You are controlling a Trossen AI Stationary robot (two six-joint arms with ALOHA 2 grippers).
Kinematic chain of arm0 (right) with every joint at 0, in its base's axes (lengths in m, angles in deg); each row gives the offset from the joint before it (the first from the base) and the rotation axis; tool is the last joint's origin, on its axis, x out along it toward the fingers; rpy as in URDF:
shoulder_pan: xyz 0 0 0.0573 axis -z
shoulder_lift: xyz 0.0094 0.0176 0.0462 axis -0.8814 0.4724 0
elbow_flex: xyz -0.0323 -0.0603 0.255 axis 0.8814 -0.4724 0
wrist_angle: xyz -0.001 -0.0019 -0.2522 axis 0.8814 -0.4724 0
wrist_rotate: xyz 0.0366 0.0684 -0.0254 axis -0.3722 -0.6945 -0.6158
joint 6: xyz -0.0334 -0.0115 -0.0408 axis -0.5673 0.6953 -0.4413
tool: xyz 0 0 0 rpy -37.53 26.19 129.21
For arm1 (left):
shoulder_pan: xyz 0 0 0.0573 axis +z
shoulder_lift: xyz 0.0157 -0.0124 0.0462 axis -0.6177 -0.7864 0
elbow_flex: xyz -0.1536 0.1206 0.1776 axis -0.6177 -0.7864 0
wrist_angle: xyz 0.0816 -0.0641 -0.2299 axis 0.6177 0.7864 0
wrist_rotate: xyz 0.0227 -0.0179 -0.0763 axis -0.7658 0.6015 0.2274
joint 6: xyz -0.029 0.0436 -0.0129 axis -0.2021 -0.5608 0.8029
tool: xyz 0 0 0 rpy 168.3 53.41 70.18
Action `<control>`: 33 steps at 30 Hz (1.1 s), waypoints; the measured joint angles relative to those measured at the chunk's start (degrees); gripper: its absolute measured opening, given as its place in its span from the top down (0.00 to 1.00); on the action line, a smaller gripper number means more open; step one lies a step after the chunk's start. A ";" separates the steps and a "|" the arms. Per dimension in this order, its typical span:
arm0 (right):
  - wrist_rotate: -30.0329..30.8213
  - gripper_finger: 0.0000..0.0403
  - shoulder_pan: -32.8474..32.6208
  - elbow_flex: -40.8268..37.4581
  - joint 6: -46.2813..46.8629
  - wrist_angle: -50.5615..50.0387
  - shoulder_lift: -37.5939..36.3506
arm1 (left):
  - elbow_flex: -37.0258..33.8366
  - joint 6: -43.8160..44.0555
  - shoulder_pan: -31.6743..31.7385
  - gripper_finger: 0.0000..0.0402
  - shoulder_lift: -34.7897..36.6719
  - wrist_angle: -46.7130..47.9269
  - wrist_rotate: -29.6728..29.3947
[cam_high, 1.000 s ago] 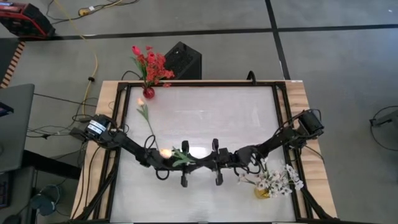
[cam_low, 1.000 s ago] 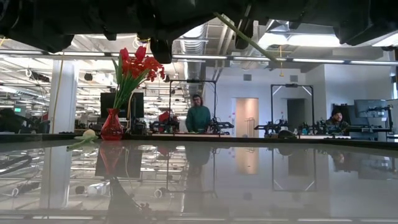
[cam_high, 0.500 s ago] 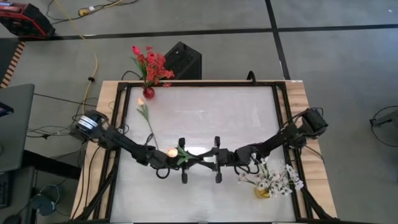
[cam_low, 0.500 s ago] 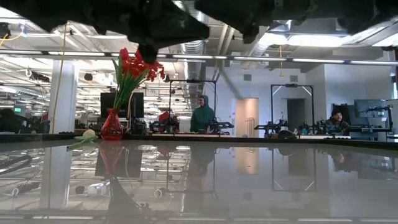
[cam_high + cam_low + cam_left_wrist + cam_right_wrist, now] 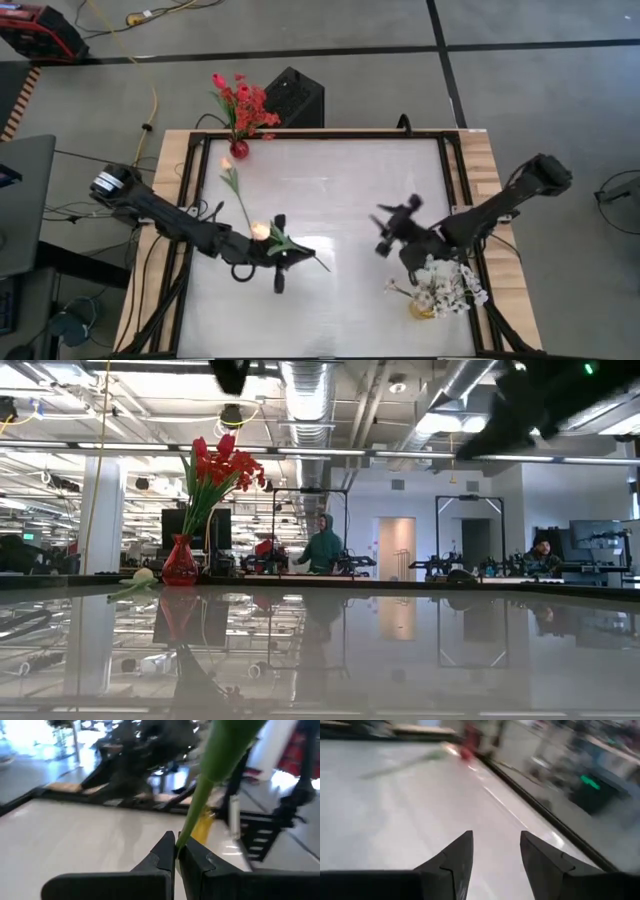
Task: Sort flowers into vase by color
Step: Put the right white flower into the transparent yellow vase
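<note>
My left gripper [image 5: 296, 256] is shut on a pale orange tulip bud flower [image 5: 263, 232] above the table's near middle. Its green stem [image 5: 318, 265] runs on toward the right. My right gripper [image 5: 385, 228] hovers open right of the middle, with nothing between its fingers [image 5: 495, 851]. A second pale tulip [image 5: 233, 182] lies flat on the table at the far left. The red vase [image 5: 240, 149] with red flowers [image 5: 242, 102] stands at the far left corner. A yellow vase [image 5: 421, 309] with white blossoms [image 5: 443, 290] stands near right. My left gripper pinches the tulip's green stem [image 5: 179, 843] between its two shut fingers, about midway along and close to the leaves. The fingers come from the table's left. The flower is lifted clear of the table, bud toward the far left and bare stem end toward the right.
The table's black frame rail [image 5: 455, 180] and wooden edges [image 5: 483, 150] border the white top [image 5: 330, 180]. Beyond the far edge, the low view shows people at desks [image 5: 322, 545] in the room. A black box [image 5: 293, 97] sits on the floor behind the table.
My right gripper has opened, let go of the tulip's stem and drawn back toward the table's right edge. My left gripper keeps the flower and has swung a little toward the left. My left gripper has risen a little.
</note>
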 joint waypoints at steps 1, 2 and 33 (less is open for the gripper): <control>-0.10 0.56 0.08 -1.10 5.80 -4.67 -1.43 | 1.12 -1.27 -0.55 1.00 -1.07 0.06 0.41; -0.14 0.57 0.21 -2.06 11.33 -8.97 -2.47 | 2.58 -2.29 -0.97 1.00 -2.42 0.71 0.91; -6.48 0.60 -4.12 -9.56 27.06 -21.70 -8.48 | 67.81 -25.72 4.01 1.00 -47.45 20.47 20.46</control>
